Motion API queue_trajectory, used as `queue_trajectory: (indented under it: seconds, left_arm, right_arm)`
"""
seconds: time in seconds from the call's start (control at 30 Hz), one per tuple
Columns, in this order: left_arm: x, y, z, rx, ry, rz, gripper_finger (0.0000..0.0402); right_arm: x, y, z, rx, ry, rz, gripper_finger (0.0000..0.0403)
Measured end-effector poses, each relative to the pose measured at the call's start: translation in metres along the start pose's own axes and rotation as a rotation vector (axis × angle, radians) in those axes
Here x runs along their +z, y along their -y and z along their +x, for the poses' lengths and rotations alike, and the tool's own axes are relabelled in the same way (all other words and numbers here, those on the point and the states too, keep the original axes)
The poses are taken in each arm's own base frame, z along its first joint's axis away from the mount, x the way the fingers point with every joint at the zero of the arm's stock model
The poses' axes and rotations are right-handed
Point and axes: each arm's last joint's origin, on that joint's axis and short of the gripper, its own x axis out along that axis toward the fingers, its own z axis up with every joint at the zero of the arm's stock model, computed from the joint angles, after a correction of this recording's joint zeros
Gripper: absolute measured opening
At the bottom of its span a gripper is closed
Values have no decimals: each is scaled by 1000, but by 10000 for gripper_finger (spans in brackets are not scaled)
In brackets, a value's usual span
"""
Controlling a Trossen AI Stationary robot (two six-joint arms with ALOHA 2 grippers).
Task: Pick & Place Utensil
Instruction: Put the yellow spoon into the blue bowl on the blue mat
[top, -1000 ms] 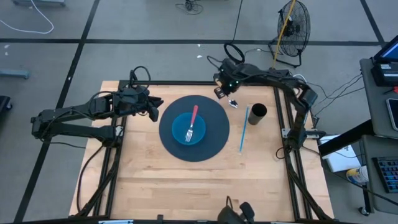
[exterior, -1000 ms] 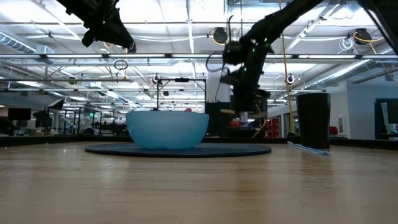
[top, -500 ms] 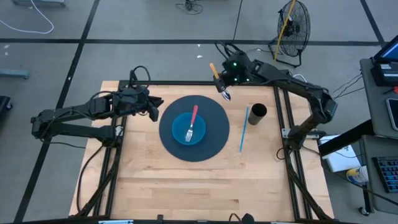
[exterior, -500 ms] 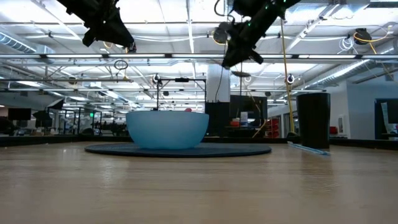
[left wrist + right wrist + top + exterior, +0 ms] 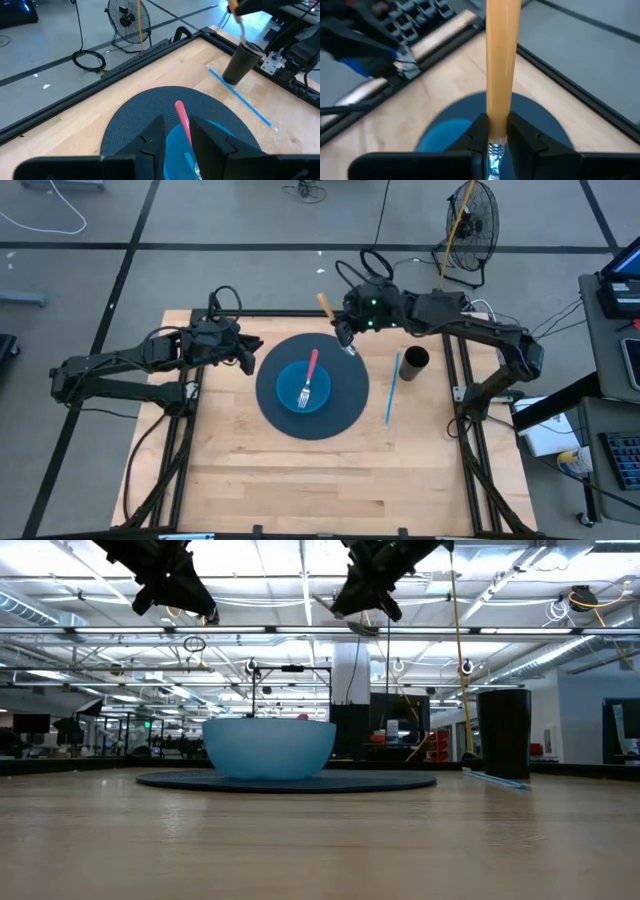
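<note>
Between the fingers of the right gripper [image 5: 495, 145] we saw the orange-handled utensil [image 5: 502, 60], clamped at the metal neck just below the handle; the handle stood out forward from the fingertips. Just beyond the fingers lay the blue bowl [image 5: 445, 134] on the dark round mat [image 5: 540, 125], and past the mat the bare wood ran to the black table frame [image 5: 560, 67], so there was free room on that side.

In the high view the right gripper [image 5: 345, 330] hung above the far edge of the mat [image 5: 345, 395], with the arm stretched in from the far right corner and the utensil [image 5: 325, 307] tilted, its orange end pointing away from the bowl [image 5: 303, 388]. A red-handled fork [image 5: 309, 376] lay in the bowl. To the side of the gripper stood the black cup [image 5: 415, 360] and a blue straw [image 5: 391, 387] lay flat beside the mat, apart from it.

The left gripper [image 5: 243, 358] waited just beside the far-left rim of the mat, with its fingers a little apart and empty; through them we saw the fork handle [image 5: 182, 116].

Only the low view showed the height: the right gripper [image 5: 362, 602] was well above the bowl [image 5: 268, 748], and the left gripper [image 5: 190, 602] as well.
</note>
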Motion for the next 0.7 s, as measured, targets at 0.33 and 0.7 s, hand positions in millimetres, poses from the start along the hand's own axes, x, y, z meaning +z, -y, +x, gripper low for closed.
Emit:
queue_trajectory:
  seconds: [0.33,0.7]
  left_arm:
    - [-1,1,0,-48,-22,-29,90]
    - [1,14,13,-430,191,-63,90]
  right_arm:
    - [-16,-30,16,152,160,-23,40]
    - [-63,-35,39,373,255,8,40]
